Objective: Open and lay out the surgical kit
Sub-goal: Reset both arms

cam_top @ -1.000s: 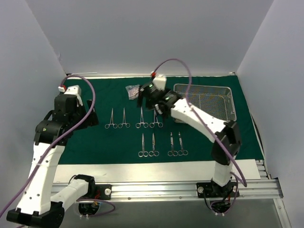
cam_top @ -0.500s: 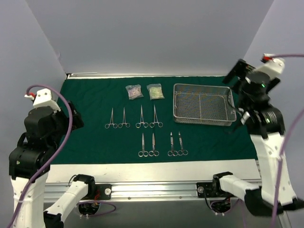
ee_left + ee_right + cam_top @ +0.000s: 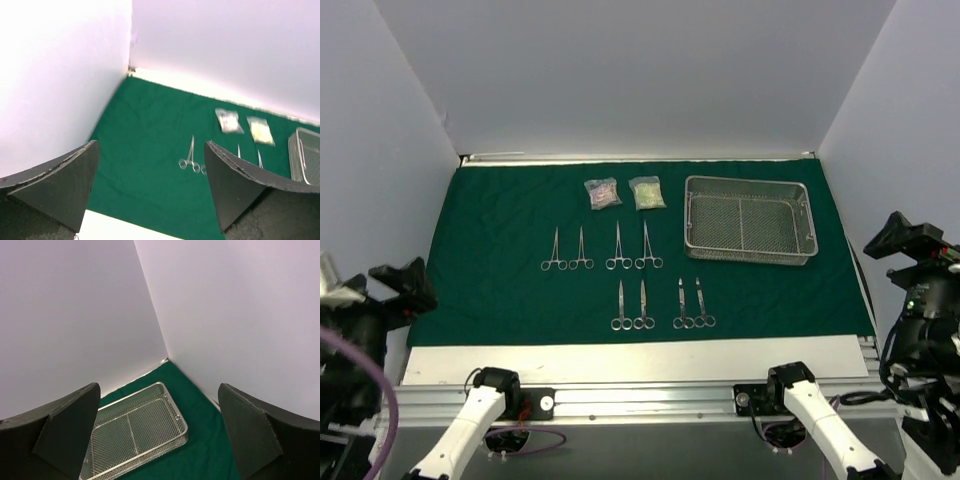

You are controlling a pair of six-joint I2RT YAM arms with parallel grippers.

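The surgical kit lies opened out: the dark green cloth (image 3: pixel 490 230) is spread flat. On it, the empty wire-mesh tray (image 3: pixel 750 222) (image 3: pixel 150 425) sits at the back right. Two clear packets (image 3: pixel 602 193) (image 3: pixel 647 192) lie side by side left of the tray. Several steel instruments (image 3: pixel 618 248) lie in two rows mid-cloth, handles toward me. My left gripper (image 3: pixel 400 287) (image 3: pixel 151 145) hangs open off the cloth's near left corner. High beyond the cloth's right edge, my right gripper (image 3: pixel 908 238) (image 3: pixel 158 386) is also open. Neither holds anything.
White walls close the table in at the back and both sides. A white strip (image 3: pixel 640 358) and a metal rail (image 3: pixel 650 400) with the arm bases run along the near edge.
Both arms have pulled away from the cloth toward the near corners. The right gripper left the packets at the back, swung out to the right, then drew back. The second packet now shows.
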